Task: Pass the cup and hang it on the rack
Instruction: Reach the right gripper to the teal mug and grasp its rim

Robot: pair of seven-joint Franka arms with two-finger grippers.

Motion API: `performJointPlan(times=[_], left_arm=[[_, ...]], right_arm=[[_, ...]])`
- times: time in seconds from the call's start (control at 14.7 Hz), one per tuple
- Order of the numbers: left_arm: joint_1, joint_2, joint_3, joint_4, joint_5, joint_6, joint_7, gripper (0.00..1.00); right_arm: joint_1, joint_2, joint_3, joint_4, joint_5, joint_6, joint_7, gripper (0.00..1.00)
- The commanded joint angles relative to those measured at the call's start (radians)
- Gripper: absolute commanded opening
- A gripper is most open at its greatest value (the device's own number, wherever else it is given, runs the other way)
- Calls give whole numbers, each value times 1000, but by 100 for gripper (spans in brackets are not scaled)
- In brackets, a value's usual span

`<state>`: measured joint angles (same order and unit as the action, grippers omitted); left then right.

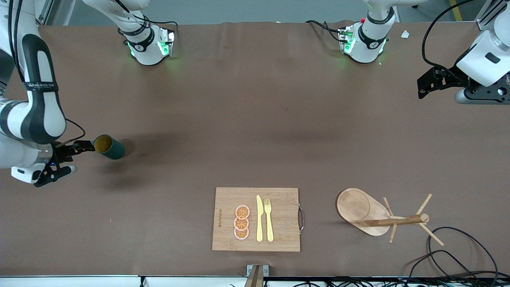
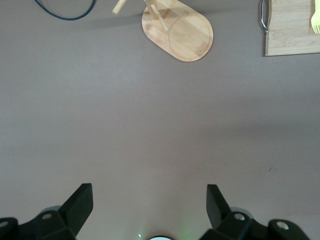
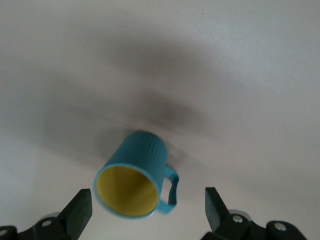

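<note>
So the rack (image 1: 374,215) stands closest to the camera, toward the left arm's end. Farther back, the cup (image 1: 108,146) stands upright, just beside the spread right gripper (image 1: 65,157). Left gripper (image 1: 428,83) hangs spread over bare bench (image 1: 255,119).

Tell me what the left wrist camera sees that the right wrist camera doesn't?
Only the left wrist view shows the wooden rack, a corner of the cutting board with a fork tip, a black cable, and the open left gripper. Only the right wrist view shows the teal cup standing upright, and the open right gripper by it. Both show the bare brown table.
</note>
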<state>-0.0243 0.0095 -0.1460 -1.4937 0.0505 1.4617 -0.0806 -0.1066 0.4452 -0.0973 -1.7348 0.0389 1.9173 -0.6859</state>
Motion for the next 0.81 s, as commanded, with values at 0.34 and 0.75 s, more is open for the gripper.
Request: performJointPlan(times=[0.34,0.75], left_arm=[[1,12,0,20,-9,2,-7,100],[-9,15,0,20,-8,2,-7,100]], right_arm=[[-39,-17,13,-179,22,172,-171,100],[-55,-22,15,-304,22,292,-256,39]])
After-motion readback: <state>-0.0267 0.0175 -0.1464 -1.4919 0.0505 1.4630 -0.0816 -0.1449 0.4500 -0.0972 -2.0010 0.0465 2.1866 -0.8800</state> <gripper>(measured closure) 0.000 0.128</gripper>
